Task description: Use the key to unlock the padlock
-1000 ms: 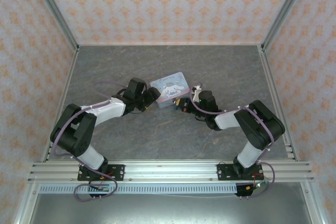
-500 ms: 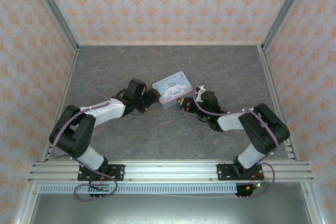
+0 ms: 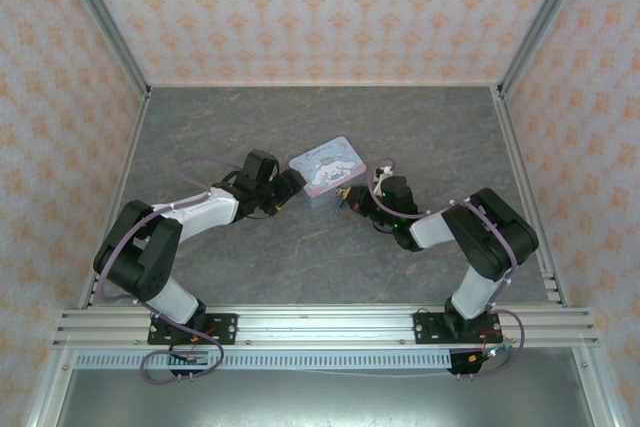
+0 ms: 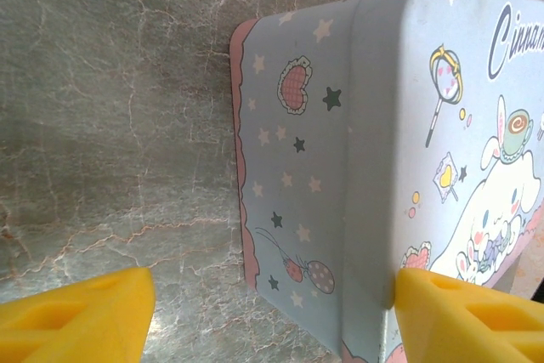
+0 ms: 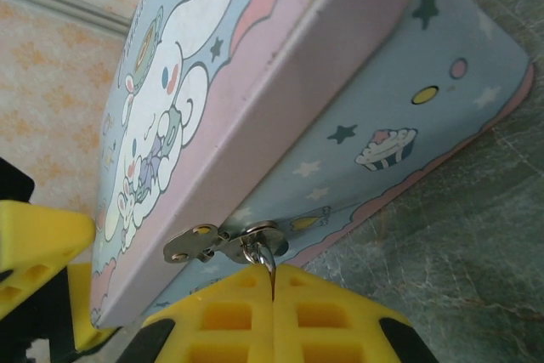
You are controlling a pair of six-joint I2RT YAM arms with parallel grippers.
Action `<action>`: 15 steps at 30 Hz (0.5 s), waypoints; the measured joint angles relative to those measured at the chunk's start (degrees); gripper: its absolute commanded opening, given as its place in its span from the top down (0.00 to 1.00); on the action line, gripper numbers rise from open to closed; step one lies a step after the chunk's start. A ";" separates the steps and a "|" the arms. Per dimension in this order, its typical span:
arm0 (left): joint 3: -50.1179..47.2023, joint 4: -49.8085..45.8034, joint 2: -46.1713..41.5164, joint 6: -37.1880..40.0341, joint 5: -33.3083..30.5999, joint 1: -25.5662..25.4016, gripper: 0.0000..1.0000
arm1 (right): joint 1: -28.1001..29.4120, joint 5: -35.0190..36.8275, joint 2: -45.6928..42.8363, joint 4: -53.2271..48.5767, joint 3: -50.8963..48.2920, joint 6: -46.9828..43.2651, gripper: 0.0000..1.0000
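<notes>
Right end effector (image 5: 274,295): fingers pressed together, pinching the key (image 5: 270,271). Only a thin dark sliver sticks out of the seam, with its tip up at the silver clasp (image 5: 223,244) on the front wall of the cartoon tin (image 5: 280,99).

Padlock: its teal body can't be told apart from the clasp hardware. Judged to hang right there, at the tin's near-right side.

Left end effector (image 4: 272,312): spread wide, fingers (image 4: 81,312) either side of the tin's left corner, holding nothing. The far finger sits right at the lid edge; contact can't be confirmed.

The tin lies flat at about mid-worktop (image 3: 250,127), between the two arms.

Handling, as a judgement:
- Key: rigid, smooth metal and near weightless, so it is prone to twist or slip in the pads under torque. Better to pinch it by the bow, flat faces against the pads, as it looks held now.
- Padlock: light and loose on the clasp, so it will swing away under a push.
- Tin: light, thin, slick sheet metal that will skate on the worktop unless the left side braces it by the short walls.

Count: one key, one tin, one clasp, two end effectors. Padlock presumed to be one.
</notes>
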 measured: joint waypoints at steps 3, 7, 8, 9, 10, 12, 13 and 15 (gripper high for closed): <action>-0.02 0.00 0.00 0.00 0.00 0.00 0.26 | 0.00 0.66 0.57 1.40 -0.33 1.29 1.00; -0.02 0.00 0.00 0.00 0.00 0.00 0.26 | -0.11 2.16 0.59 2.56 -0.55 2.47 1.00; -0.02 0.00 0.00 0.00 0.00 0.00 0.26 | -0.26 2.29 0.59 2.73 -0.57 2.80 1.00; -0.02 0.04 0.02 0.00 0.00 0.00 0.26 | -0.52 2.32 0.59 2.95 -0.55 3.10 1.00; -0.04 0.09 0.02 0.00 0.02 0.00 0.26 | -0.94 2.32 0.59 3.19 -0.55 3.50 1.00; -0.04 0.26 0.13 0.00 0.15 -0.02 0.26 | -1.86 2.34 0.61 3.58 -0.55 4.46 1.00; -0.04 0.28 0.15 0.00 0.17 -0.02 0.26 | -2.43 2.78 0.63 3.76 -0.57 4.94 1.00; -0.11 0.44 0.15 0.00 0.20 -0.02 0.25 | -3.69 3.56 0.70 3.78 -0.57 5.55 1.00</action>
